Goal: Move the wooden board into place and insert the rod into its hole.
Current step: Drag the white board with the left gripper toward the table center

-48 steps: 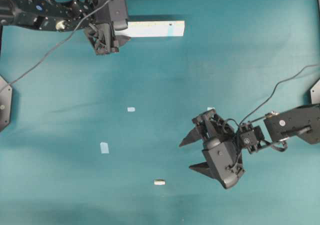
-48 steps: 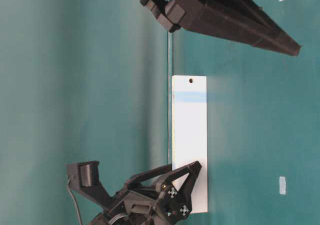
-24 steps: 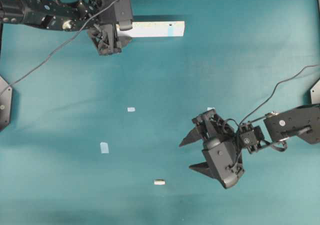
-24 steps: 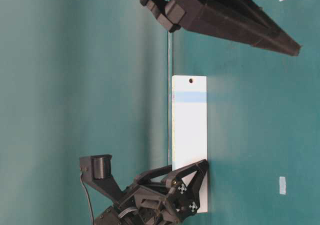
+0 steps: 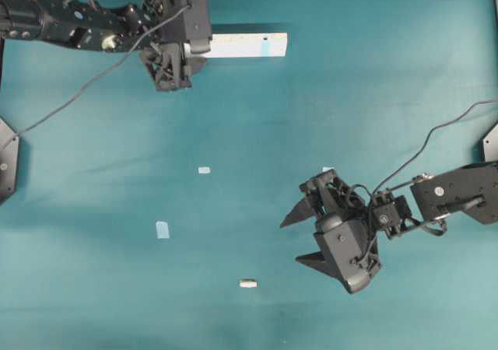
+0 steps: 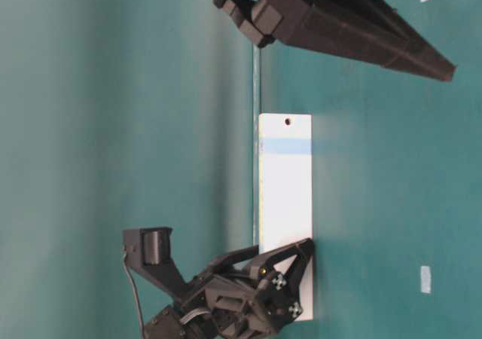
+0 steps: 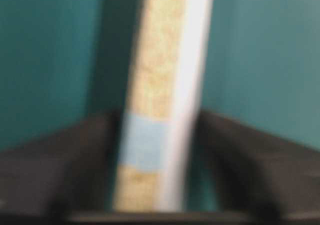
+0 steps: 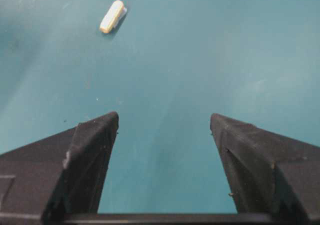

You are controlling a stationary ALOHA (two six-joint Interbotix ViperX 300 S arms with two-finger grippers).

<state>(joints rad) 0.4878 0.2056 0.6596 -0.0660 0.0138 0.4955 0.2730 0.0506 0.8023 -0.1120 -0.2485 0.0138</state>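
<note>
Toward the far side of the teal bench (image 5: 366, 101), the wooden board (image 5: 245, 44) was seen standing on its long edge; the blurred left wrist view revealed its grainy edge between the left pincer (image 7: 155, 150) fingers (contact could not be told). The right pincer (image 8: 164, 130) was spread wide, nothing held, near the small cream cylindrical rod (image 8: 112, 16).

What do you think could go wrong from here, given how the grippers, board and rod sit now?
1. The left gripper straddles the board near one end; held that far out, the long strip may pivot or slip when moved.
2. The board stands on its long edge, so a sideways nudge could tip it over.
3. The rod is tiny and lies flat, apart from the open right gripper; it may roll away when pinched.
</note>
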